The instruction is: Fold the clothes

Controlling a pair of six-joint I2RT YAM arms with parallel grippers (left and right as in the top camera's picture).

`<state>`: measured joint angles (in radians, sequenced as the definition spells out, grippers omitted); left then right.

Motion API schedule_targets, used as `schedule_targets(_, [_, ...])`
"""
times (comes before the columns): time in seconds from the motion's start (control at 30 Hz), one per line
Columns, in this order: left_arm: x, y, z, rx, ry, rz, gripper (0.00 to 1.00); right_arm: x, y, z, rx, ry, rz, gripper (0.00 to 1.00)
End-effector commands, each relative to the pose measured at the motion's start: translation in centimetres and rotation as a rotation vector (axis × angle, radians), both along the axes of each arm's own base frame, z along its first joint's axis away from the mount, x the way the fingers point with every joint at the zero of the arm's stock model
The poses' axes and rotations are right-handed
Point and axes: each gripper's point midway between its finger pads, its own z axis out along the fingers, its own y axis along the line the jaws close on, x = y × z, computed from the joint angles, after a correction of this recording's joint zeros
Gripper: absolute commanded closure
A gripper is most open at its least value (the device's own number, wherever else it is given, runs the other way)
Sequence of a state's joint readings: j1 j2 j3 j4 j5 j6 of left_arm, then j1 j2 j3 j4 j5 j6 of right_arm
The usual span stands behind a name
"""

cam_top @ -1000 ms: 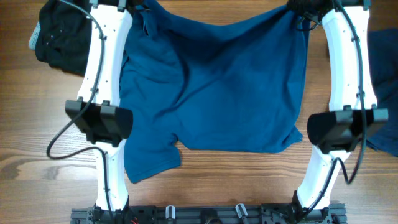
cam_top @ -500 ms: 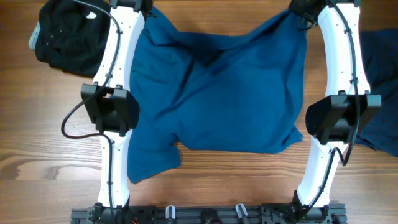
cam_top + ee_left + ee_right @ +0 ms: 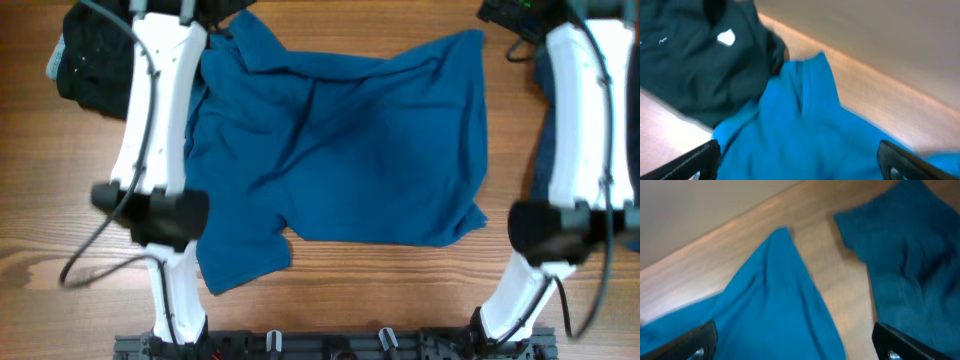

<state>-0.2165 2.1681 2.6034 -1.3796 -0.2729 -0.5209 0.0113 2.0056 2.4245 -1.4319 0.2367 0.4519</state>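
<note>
I see a wood-grain table [image 3: 400,290], warm brown, evenly lit. Black rail [image 3: 330,345] along its 6 o'clock edge. Plain beige-grey backdrop [image 3: 880,35] past its far edge.

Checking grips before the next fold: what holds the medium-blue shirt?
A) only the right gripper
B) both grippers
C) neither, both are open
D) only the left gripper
C: the left gripper and right gripper both show fingers spread wide above the blue shirt, nothing pinched.

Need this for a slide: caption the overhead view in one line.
Rumpled medium-blue polo shirt lies on the wooden table, a black garment beside its far left corner.
</note>
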Motion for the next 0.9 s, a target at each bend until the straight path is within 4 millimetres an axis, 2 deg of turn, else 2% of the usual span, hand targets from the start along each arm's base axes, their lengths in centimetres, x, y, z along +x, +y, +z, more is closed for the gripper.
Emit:
schedule_targets(0.0, [-5.4, -0.9, 0.9, -0.058, 0.123, -0.046, 0.0, -4.9, 2.1, 1.7, 0.125, 0.059, 0.057, 0.0])
schedule_targets(0.03, [-6.8, -1.2, 0.1, -0.073, 0.191, -0.06, 0.0, -5.5, 3.0, 1.5, 0.151, 0.084, 0.108, 0.0])
schedule_targets(0.07, [-8.0, -1.9, -0.7, -0.108, 0.254, -0.089, 0.0, -5.8, 4.9, 1.4, 0.196, 0.096, 0.254, 0.0])
schedule_targets(0.1, [-8.4, -3.2, -1.3, -0.147, 0.292, -0.168, 0.0, -6.2, 7.1, 1.1, 0.268, 0.113, 0.379, 0.0])
schedule_targets(0.17, [-9.2, -5.5, -2.2, -0.237, 0.346, -0.238, 0.0, -6.8, 9.0, 0.3, 0.369, 0.143, 0.433, 0.0])
schedule_targets(0.23, [-9.6, -5.8, -3.3, -0.234, 0.386, -0.241, 0.09, -7.1, 9.1, -1.2, 0.383, 0.194, 0.424, 0.02])
schedule_targets(0.27, [-9.9, -5.9, -3.9, -0.231, 0.411, -0.242, 0.21, -7.4, 9.1, -2.2, 0.391, 0.227, 0.418, 0.02])
schedule_targets(0.33, [-10.5, -6.0, -5.4, -0.223, 0.468, -0.24, 0.28, -8.2, 9.0, -4.4, 0.399, 0.305, 0.413, 0.05])
schedule_targets(0.4, [-11.4, -6.2, -7.3, -0.208, 0.54, -0.26, 0.26, -9.2, 8.9, -6.5, 0.406, 0.38, 0.398, 0.09])
schedule_targets(0.53, [-13.8, -7.0, -10.7, -0.182, 0.682, -0.28, 0.22, -11.8, 8.8, -9.2, 0.426, 0.491, 0.38, 0.08])
schedule_targets(0.7, [-17.7, -8.0, -12.5, -0.112, 0.781, -0.306, 0.21, -14.6, 9.0, -10.0, 0.426, 0.524, 0.395, 0.06])
schedule_targets(0.8, [-18.0, -9.0, -13.6, -0.069, 0.717, -0.288, 0.17, -14.6, 9.8, -10.5, 0.41, 0.45, 0.433, 0.02])
schedule_targets(0.87, [-18.4, -9.9, -15.3, -0.077, 0.717, -0.303, 0.16, -14.9, 10.6, -11.8, 0.401, 0.431, 0.461, 0.0])
